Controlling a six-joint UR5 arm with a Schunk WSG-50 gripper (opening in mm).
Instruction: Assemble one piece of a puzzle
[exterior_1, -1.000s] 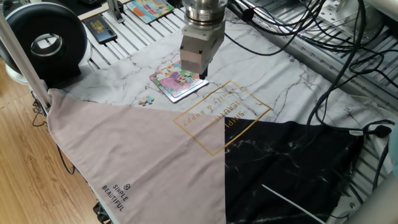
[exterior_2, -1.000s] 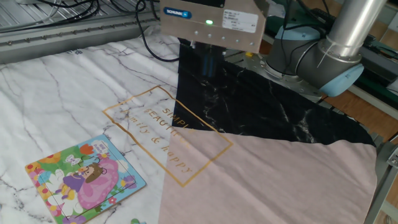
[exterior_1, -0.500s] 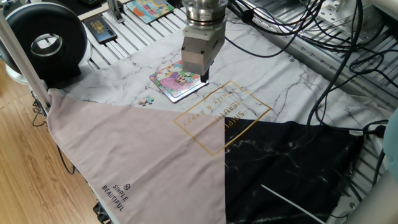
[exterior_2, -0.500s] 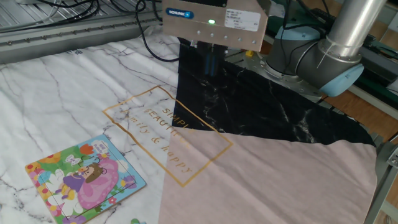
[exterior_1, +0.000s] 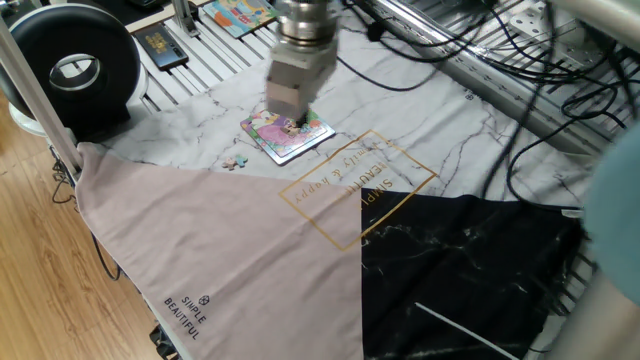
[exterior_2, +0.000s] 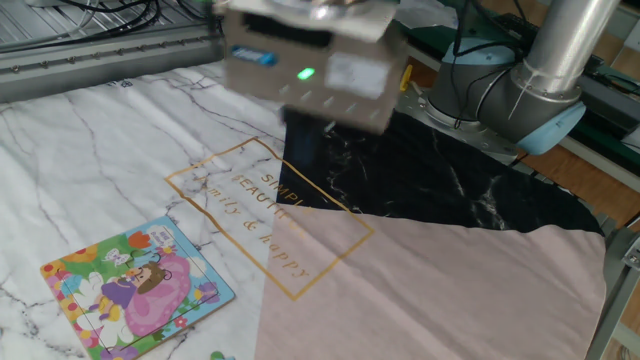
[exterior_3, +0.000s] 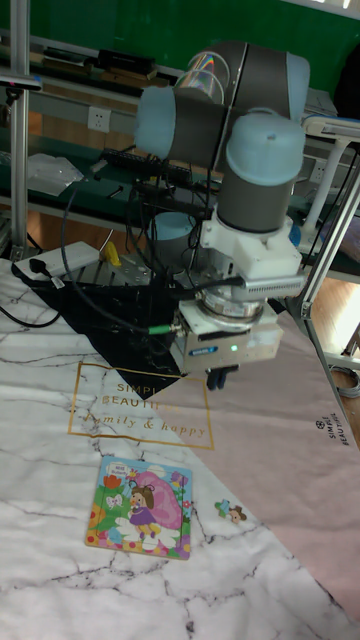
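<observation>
The puzzle (exterior_1: 288, 134) lies flat on the marble-print cloth, a bright pink, green and yellow picture board, also seen in the other fixed view (exterior_2: 135, 286) and the tall view (exterior_3: 140, 507). The piece (exterior_1: 236, 160) is tiny and lies on the cloth just beside the board (exterior_3: 230, 511). My gripper (exterior_1: 291, 120) hovers above the cloth, blurred by motion. In the tall view my gripper (exterior_3: 221, 379) hangs over the cloth behind the board, its two dark fingertips a narrow gap apart with nothing between them.
A cloth in marble, beige (exterior_1: 200, 250) and black (exterior_1: 470, 270) panels covers the table. A round black device (exterior_1: 70, 65) stands at the back left, with a dark booklet (exterior_1: 160, 45) and picture cards (exterior_1: 240, 12) behind. Cables (exterior_1: 520, 60) trail on the right.
My gripper has shifted slightly toward the puzzle, and it is now blurred by fast motion. The puzzle and the piece have not moved.
</observation>
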